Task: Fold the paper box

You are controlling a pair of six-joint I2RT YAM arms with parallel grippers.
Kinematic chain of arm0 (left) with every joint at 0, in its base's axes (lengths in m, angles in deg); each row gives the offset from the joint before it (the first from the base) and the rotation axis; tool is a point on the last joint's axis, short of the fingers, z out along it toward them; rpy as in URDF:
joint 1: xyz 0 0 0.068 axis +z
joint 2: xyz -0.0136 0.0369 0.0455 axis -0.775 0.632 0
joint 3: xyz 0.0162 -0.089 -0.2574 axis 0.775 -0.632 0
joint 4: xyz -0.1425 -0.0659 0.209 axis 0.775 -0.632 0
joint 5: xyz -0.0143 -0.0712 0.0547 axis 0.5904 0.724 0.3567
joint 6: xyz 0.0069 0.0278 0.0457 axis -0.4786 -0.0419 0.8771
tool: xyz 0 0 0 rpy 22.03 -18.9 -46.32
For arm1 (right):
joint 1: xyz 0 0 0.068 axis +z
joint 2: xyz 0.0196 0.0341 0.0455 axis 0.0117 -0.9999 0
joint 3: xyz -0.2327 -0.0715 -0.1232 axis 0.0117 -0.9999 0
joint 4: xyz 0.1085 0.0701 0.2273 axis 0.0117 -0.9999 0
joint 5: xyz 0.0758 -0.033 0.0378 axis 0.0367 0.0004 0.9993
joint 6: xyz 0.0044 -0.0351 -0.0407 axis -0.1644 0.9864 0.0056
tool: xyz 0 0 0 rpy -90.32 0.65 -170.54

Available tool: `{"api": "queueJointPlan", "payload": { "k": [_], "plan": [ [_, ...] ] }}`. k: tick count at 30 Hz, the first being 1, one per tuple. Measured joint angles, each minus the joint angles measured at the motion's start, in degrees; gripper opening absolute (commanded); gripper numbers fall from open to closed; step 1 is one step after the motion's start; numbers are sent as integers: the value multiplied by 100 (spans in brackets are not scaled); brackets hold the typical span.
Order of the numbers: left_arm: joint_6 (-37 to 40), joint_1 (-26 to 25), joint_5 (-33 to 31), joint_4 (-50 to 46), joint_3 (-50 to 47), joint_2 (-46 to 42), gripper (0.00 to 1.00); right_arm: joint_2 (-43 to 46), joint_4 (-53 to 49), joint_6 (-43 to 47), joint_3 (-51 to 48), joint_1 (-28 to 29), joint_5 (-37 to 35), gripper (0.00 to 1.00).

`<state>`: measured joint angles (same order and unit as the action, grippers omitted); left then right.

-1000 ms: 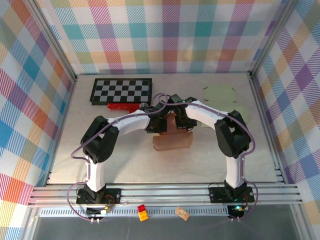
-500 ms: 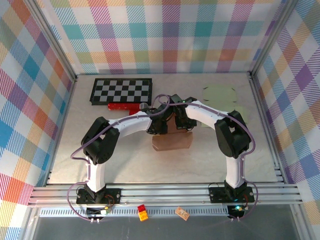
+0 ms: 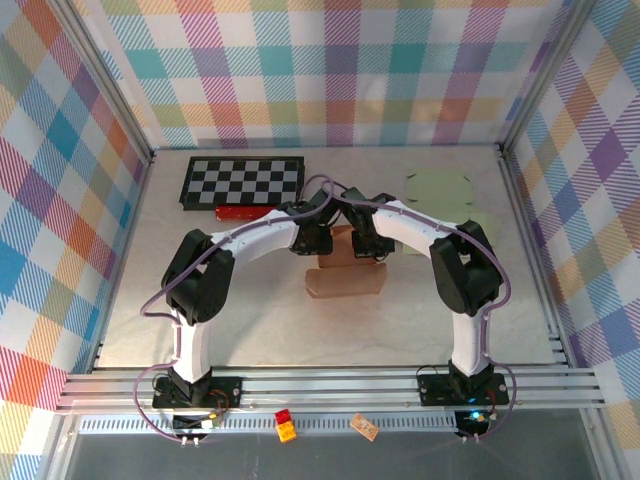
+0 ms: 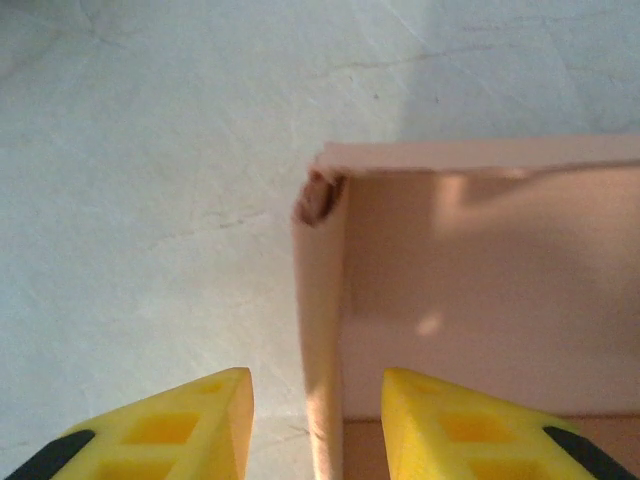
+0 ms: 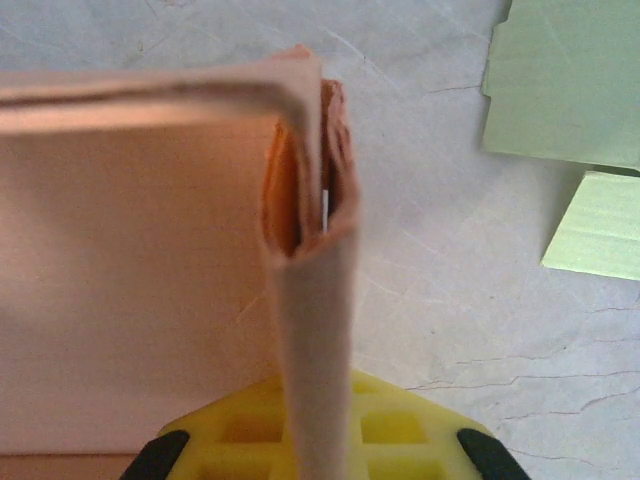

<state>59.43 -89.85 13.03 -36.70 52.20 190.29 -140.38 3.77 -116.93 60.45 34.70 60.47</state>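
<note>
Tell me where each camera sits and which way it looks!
Top external: above and behind both white-and-black arms, looking down at the grey table; left gripper and right gripper meet at the pink paper box.
Left wrist: on the left arm, looking down; left yellow fingertips, open, straddle a box wall.
Right wrist: on the right arm, looking down; right yellow fingertips pinch a box wall, green paper pieces nearby.
Shared: all three show the box.

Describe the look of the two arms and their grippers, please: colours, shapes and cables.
The left arm and the right arm both have white rounded links between bulky black joints. A thin purple-grey cable loops along each arm. The left gripper and the right gripper have yellow fingers with moulded square recesses and black patches at the outer edges.
</note>
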Motion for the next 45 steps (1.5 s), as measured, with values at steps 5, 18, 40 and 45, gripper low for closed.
{"api": "queueJointPlan", "payload": {
  "k": [5, 18, 40, 45],
  "plan": [
    [107, 114, 17, 37, 90, 170, 28, -2, 0, 0, -4, -26, 48, 0],
    [181, 142, 149, 166, 343, 424, 8, -2, 42, -120, -68, -33, 153, 0],
    [275, 120, -87, 109, 450, 511, 17, -2, 76, -173, -101, -70, 240, 0],
    [306, 101, -61, 125, 573, 616, 20, -2, 68, -170, -103, -125, 240, 0]
  ]
}}
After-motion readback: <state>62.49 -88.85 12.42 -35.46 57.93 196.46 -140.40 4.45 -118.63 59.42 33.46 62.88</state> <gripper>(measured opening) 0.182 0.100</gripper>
